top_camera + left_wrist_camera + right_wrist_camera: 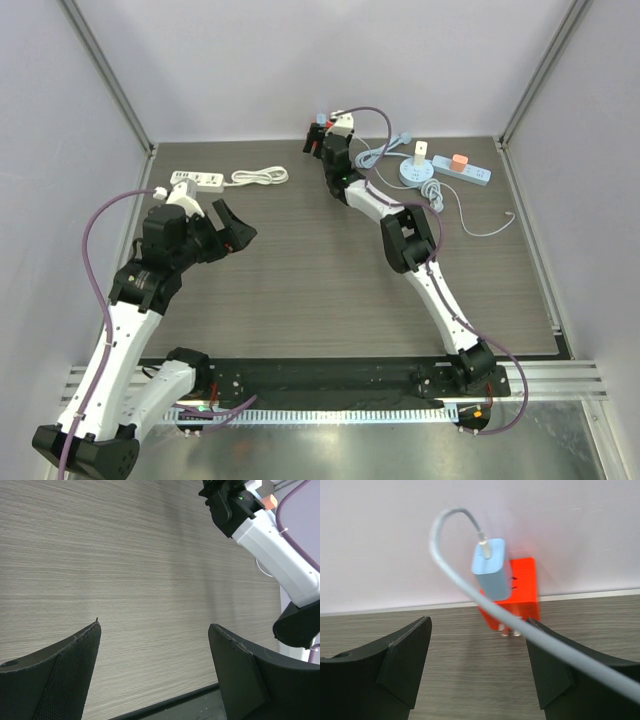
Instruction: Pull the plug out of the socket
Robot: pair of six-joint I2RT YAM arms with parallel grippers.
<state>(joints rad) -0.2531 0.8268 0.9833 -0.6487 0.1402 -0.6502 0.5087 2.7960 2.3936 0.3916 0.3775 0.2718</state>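
Wedge-shaped jaws gape — boxy blue plug point(490, 570), orange socket point(522, 582).

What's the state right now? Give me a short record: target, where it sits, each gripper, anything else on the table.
target: light blue charger, plugged into the orange socket block
place: against the back wall
cable: leaves the charger's top, loops down past the right gripper
right gripper: open, facing the charger, no grip yet
left gripper: open, empty, above the bare table
also there: white power strip, blue power strip
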